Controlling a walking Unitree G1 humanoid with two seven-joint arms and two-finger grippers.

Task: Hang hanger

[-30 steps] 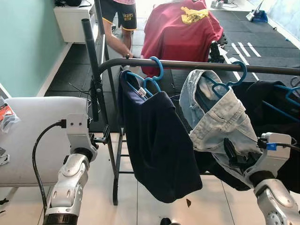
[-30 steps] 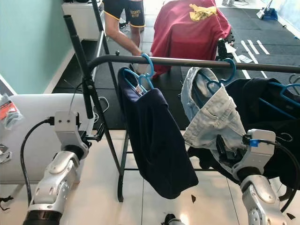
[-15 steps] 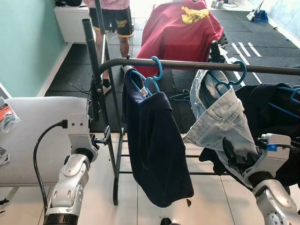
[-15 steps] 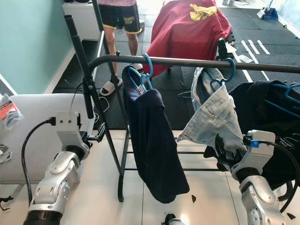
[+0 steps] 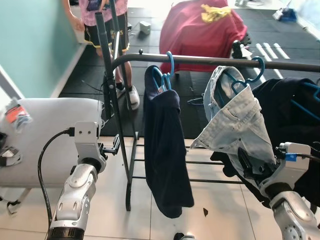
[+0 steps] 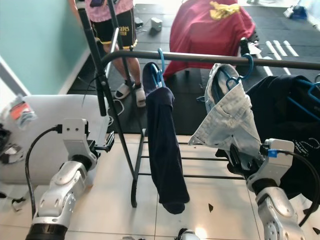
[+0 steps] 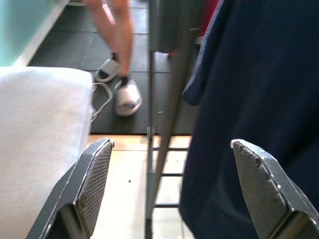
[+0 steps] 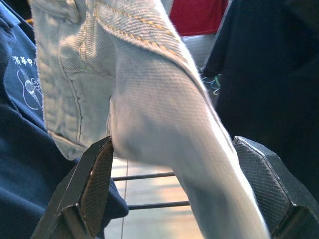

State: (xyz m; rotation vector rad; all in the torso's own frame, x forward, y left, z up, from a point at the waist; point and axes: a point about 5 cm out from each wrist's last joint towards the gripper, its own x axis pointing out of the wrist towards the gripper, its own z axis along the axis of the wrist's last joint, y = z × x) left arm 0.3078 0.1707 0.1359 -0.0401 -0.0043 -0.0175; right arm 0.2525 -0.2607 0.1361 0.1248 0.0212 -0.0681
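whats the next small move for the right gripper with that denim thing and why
Probably draw the right gripper back off the light denim garment. Its blue hanger is already hooked over the rail, and the open fingers only straddle the hanging cloth, so the garment seems to hang on its own. The left gripper is open beside the navy garment.

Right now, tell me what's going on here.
The robot stands at a clothes rack. A navy garment and a light denim garment both hang from the rail on blue hangers. The right end effector is open with the denim's lower edge between its fingers. The left end effector is open, pointing at the rack's upright beside the navy garment, holding nothing. A person stands behind the rack.
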